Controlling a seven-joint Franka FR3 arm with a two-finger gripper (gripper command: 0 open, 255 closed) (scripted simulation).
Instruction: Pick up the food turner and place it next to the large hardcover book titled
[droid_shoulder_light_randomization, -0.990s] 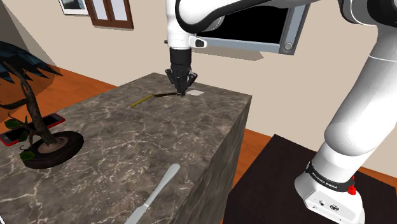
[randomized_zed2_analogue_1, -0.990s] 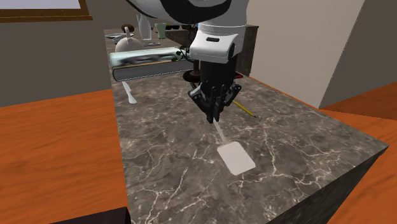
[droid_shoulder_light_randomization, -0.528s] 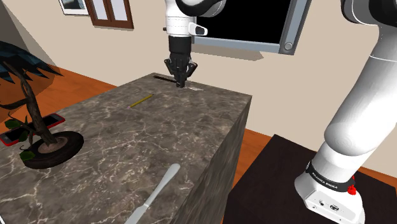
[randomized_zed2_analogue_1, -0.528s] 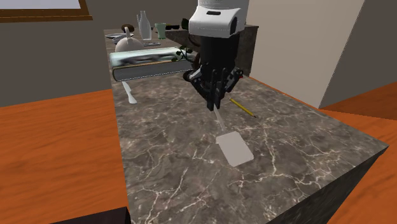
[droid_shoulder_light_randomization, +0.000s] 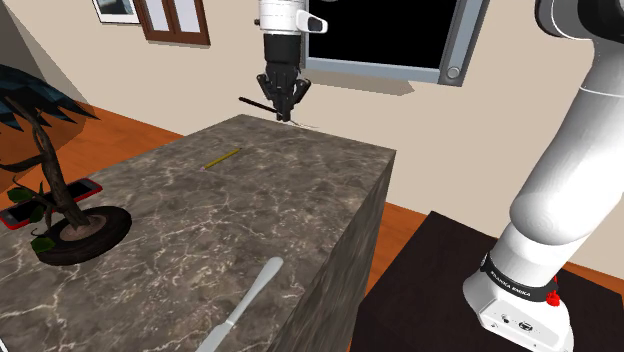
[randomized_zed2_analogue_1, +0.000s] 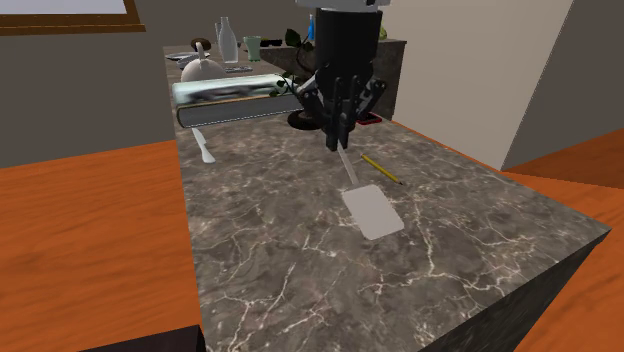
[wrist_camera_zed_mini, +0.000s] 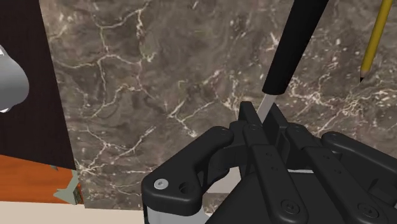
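Over the marble counter (randomized_zed2_analogue_1: 280, 260), clear of its top, the gripper (randomized_zed2_analogue_1: 338, 140) is clamped on the food turner (randomized_zed2_analogue_1: 368, 210) by its thin shaft, the tool's long axis running along the counter's length, blade pointing away from the large book (randomized_zed2_analogue_1: 235, 100) at the counter's other end.

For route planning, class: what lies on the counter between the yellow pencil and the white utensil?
Bare marble counter from pencil to utensil, in the shoulder view.

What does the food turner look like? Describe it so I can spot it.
Look at the dark veined table. Above it, the black gripper clasps the turner: black handle, thin shaft, flat pale rectangular blade, unlike the slim yellow pencil nearby.
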